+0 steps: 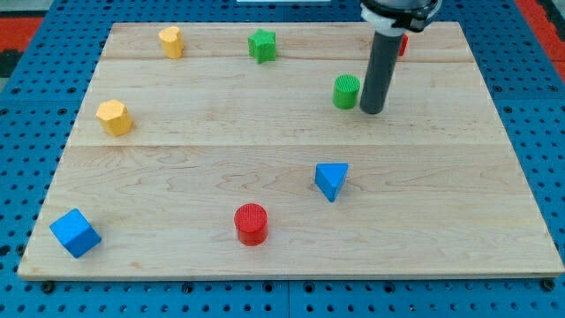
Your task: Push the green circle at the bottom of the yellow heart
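My tip (372, 111) bare rod, holds nothing; sits just right of green circle (346, 92), likely to shove it leftward toward yellow heart (114, 117), well apart.

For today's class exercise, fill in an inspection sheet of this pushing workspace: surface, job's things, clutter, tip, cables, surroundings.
Surface: wooden board, flat, pale planks.
Job's things: green circle upper right of centre; two yellow blocks, one at the view's top left, one at the left; which is the heart cannot be told.
Clutter: green star at top; blue triangle and red circle lower centre; blue cube bottom left; red block mostly hidden behind the rod.
Tip: my tip stands just right of the green circle, close beside it; contact cannot be told.
Cables: nothing seen.
Surroundings: blue perforated base around the board; red patches at the top corners.
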Controlling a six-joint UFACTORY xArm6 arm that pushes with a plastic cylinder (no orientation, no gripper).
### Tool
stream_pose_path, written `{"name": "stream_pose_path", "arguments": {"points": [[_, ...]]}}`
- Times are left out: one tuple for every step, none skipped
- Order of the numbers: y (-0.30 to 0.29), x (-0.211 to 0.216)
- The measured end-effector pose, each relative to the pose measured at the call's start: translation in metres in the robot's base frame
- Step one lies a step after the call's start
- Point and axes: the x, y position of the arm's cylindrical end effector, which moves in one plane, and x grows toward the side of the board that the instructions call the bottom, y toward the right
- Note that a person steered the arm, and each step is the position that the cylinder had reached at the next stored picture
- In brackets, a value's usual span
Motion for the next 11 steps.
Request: {"name": "stream_pose_path", "arguments": {"points": [[-0.051,-0.007],[-0.016,-0.018],[0.008,-0.022],[0.045,-0.009],[0.059,-0.028],[0.041,-0.053],[-0.044,-0.031],[-0.040,-0.037],[-0.034,-0.054],[-0.096,-0.061],[-0.182,-0.061]]}}
